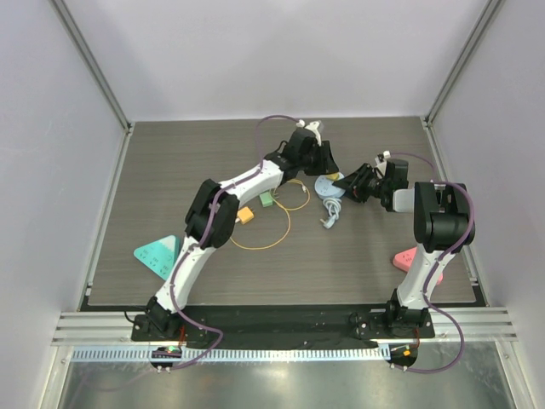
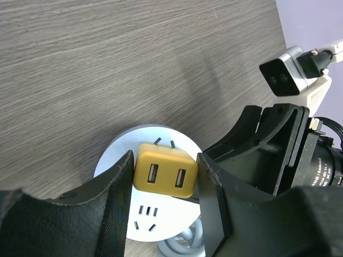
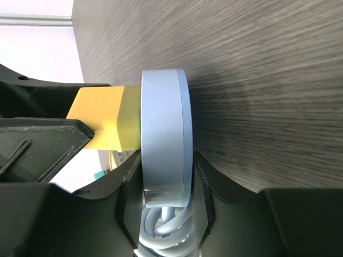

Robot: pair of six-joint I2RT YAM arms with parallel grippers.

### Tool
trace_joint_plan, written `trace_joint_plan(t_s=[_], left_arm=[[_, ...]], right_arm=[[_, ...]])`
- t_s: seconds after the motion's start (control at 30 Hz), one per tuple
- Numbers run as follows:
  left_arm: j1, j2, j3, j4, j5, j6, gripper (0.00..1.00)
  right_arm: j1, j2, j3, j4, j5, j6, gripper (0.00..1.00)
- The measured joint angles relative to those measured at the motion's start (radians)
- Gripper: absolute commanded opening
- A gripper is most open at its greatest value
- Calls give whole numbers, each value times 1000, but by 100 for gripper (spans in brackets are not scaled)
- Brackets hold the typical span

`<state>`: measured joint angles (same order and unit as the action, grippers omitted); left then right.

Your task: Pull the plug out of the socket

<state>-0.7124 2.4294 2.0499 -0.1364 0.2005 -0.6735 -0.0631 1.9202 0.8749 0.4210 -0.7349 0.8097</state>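
The plug [image 2: 165, 176] is a yellow block with two USB ports, seated in the round pale-blue socket [image 2: 119, 158]. My left gripper [image 2: 165, 161] is shut on the plug, one finger pressing each side. In the right wrist view the socket [image 3: 163, 128] stands on edge with the plug [image 3: 104, 115] sticking out to its left. My right gripper [image 3: 165, 179] is shut on the socket's rim, just above its coiled grey cable [image 3: 166, 230]. From above, both grippers meet at the socket [image 1: 328, 185] in the middle of the table, the left gripper [image 1: 319, 169] behind it and the right gripper [image 1: 349, 186] to its right.
The socket's grey cable [image 1: 330, 211] trails toward me. A yellow wire loop [image 1: 271, 226] with an orange connector [image 1: 245, 215] and a green connector [image 1: 266, 199] lies to the left. A teal triangle [image 1: 157, 254] sits near left, a pink piece [image 1: 407, 258] near right.
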Motion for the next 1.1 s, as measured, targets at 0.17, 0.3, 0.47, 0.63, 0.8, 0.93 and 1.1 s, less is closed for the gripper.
trace_joint_plan(t_s=[0.17, 0.3, 0.47, 0.63, 0.8, 0.93, 1.1], left_arm=[[-11, -12, -1, -23, -44, 35, 0], [-11, -32, -33, -24, -61, 31, 0], [2, -56, -84, 11, -28, -14, 0], [-6, -77, -111, 11, -66, -5, 0], [2, -97, -153, 36, -57, -45, 0], [-14, -105, -146, 8, -98, -23, 0], [-19, -114, -146, -19, -127, -24, 0]], right_arm=[[0, 0, 4, -7, 4, -4, 1], [0, 0, 4, -21, -8, -10, 1], [9, 0, 11, -26, -10, -18, 1], [12, 0, 17, -47, -13, -26, 1], [15, 0, 20, -57, -23, -33, 1], [18, 1, 24, -66, -24, -37, 1], [18, 4, 25, -76, -39, -42, 1]])
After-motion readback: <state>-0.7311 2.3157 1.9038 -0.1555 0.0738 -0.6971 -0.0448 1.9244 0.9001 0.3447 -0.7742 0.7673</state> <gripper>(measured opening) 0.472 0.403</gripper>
